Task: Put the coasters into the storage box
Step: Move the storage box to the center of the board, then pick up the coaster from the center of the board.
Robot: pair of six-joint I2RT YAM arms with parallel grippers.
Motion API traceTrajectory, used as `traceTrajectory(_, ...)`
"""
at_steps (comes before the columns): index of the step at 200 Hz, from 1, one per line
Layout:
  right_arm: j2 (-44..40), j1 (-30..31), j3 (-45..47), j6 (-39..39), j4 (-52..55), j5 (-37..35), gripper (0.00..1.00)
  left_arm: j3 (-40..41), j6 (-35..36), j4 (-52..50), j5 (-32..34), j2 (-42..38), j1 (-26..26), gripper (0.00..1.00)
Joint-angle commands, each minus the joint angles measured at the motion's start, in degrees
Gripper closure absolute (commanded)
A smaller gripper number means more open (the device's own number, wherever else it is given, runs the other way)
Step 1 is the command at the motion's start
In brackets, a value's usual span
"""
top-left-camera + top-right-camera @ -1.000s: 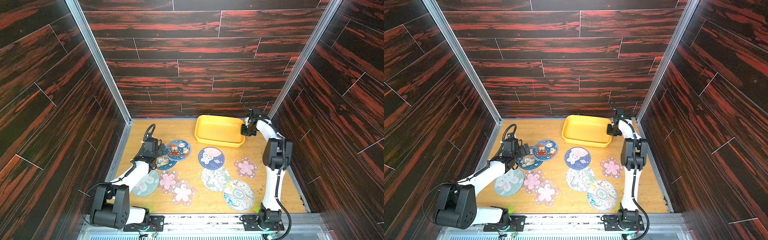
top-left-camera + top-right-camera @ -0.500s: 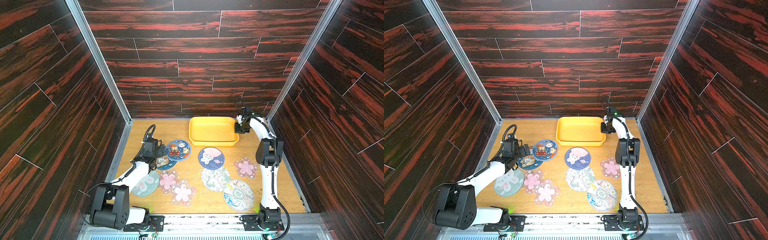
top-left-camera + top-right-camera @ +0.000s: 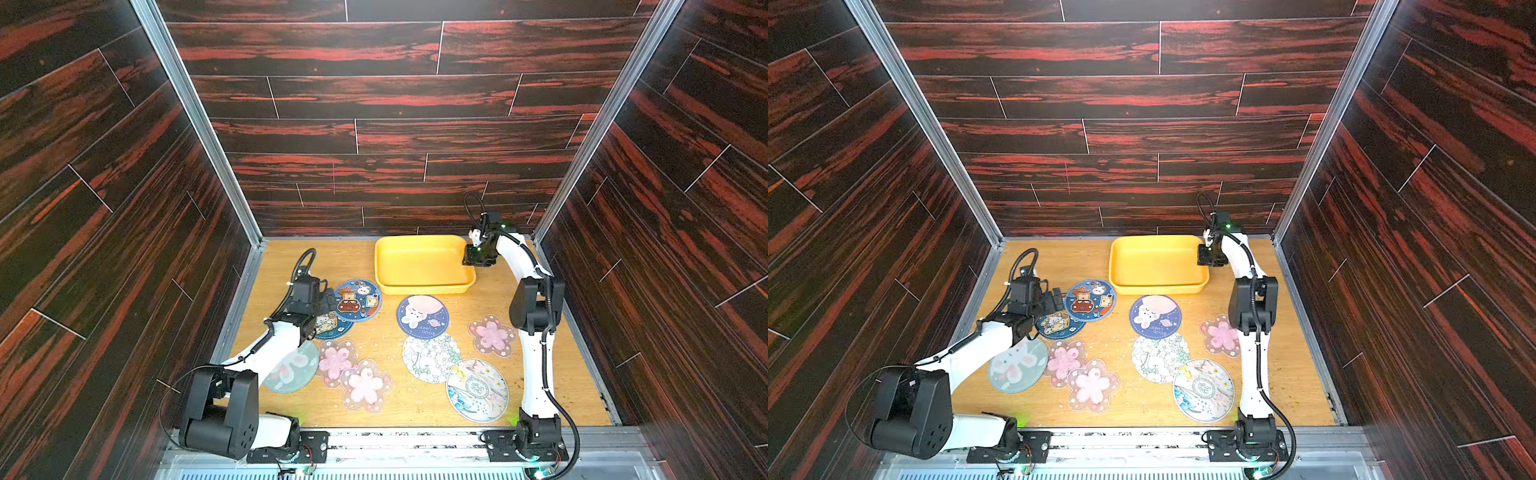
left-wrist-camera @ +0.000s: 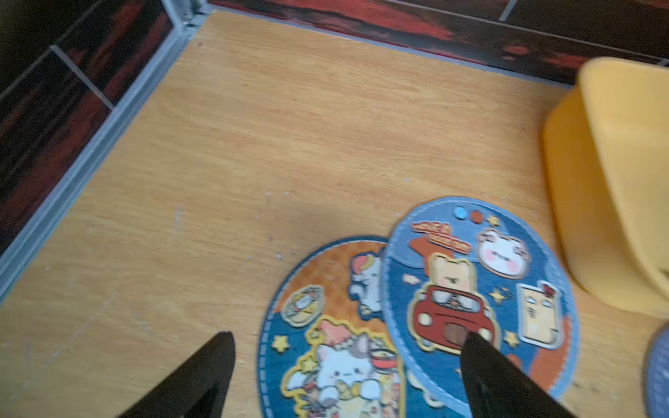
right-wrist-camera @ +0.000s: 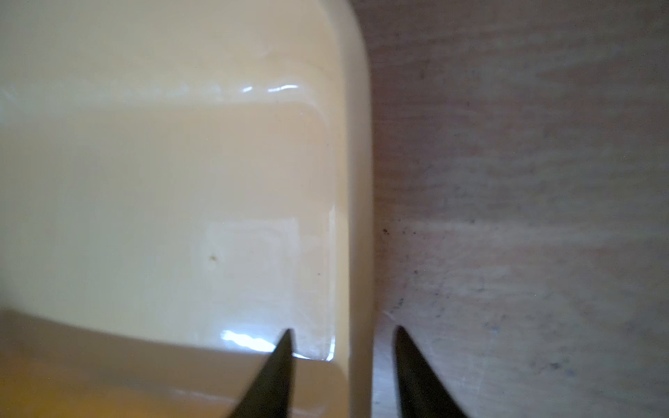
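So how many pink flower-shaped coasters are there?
3. The left blossom and middle blossom touch, beside the left arm. The right blossom lies alone by the right arm. More could hide under the arms.

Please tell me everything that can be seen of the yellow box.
The box is a shallow yellow tray, glossy like plastic, rectangular with rounded corners and low walls. It stands flat at the back of the wooden table, and it is empty. The right pincer straddles its right wall, jaws open, one finger inside, one outside.
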State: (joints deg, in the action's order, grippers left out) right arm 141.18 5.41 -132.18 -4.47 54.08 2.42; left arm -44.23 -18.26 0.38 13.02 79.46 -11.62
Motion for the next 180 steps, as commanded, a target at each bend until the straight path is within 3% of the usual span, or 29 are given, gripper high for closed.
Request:
traceTrajectory(1,-6.98,0.17,3.14,-0.96,-0.26,2.23,0.44,-3.54,-1.19,-2.67,0.72,0.85,-3.36,0.0)
traceTrajectory(35,-16.41,0.13,12.65,-2.38,-3.01,3.45,0.36,-7.89,-4.61,-6.07,1.13,3.67,-9.04,0.0)
traceTrajectory(94,-35.76,0.04,37.69,-5.76,-10.7,6.94,0.25,-16.64,-11.46,-10.28,-0.12,11.52,-19.04,0.02)
traceTrajectory(136,-44.62,0.71,53.25,-10.29,-16.66,16.74,0.25,-19.7,-16.28,-11.09,-2.4,16.45,-22.47,0.12)
traceTrajectory(180,-47.94,3.91,64.45,-12.61,-22.57,21.11,0.25,-22.53,-17.55,-13.21,-4.46,20.41,-24.3,0.22)
